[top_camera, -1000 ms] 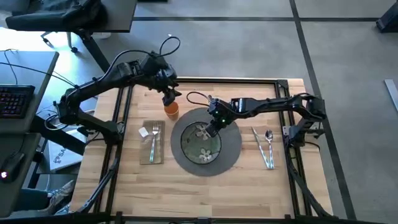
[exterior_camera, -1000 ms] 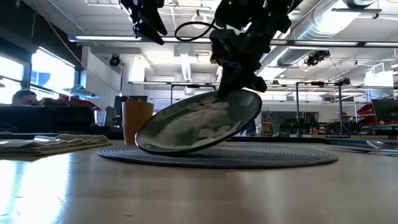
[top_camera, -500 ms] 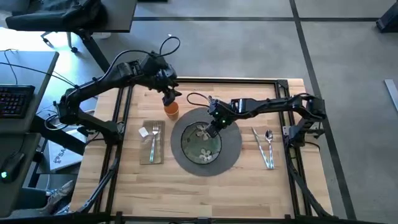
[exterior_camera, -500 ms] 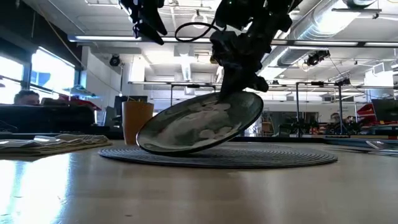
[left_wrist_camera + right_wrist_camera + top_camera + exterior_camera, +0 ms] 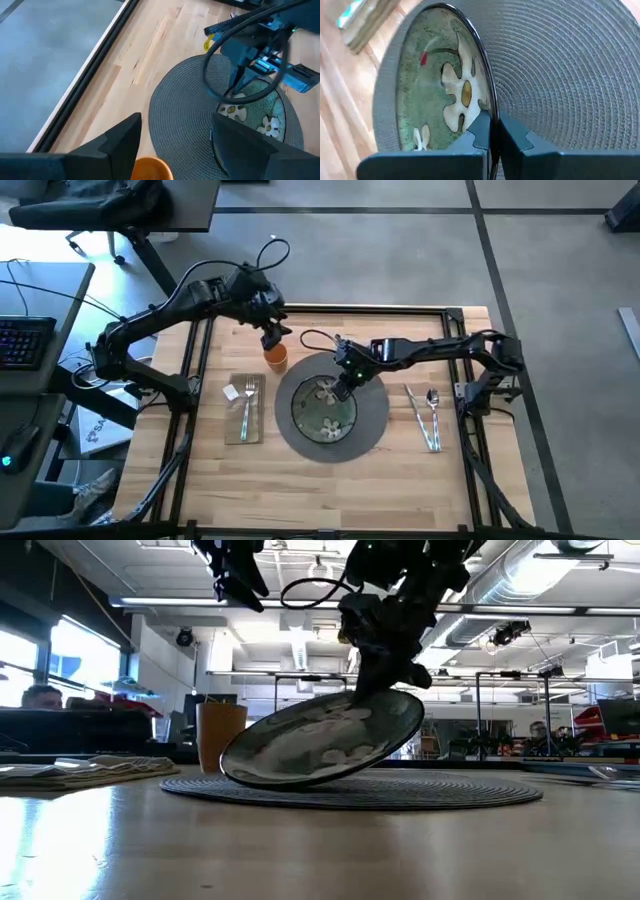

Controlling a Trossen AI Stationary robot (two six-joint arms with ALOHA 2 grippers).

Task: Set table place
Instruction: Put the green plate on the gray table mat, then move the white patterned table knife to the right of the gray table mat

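A green plate (image 5: pixel 322 415) with white flowers stands tilted on the round dark woven placemat (image 5: pixel 375 415), with my right gripper (image 5: pixel 343 387) shut on its far-right rim. An orange cup (image 5: pixel 276 358) stands on the table just beyond the placemat's far-left edge. My left gripper (image 5: pixel 273 337) hovers open right above it, touching nothing. In the left wrist view the cup (image 5: pixel 152 169) shows below that gripper (image 5: pixel 175 135). A fork (image 5: pixel 247 405) lies on the beige napkin (image 5: pixel 244 423) to the left. Knife (image 5: pixel 417 412) and spoon (image 5: pixel 434 412) lie to the right. My right gripper pinches the plate's rim (image 5: pixel 487 107) between its two fingers, one on the flowered face and one on the underside. The fingers come down slanting from the far right. The held side (image 5: pixel 405 705) is raised, and the opposite rim (image 5: pixel 235 778) rests on the placemat.
The wooden table (image 5: pixel 300 490) has a black frame round it. A grey desk with a keyboard (image 5: pixel 20 340) stands off to the left. Bare wood lies along the table's near edge.
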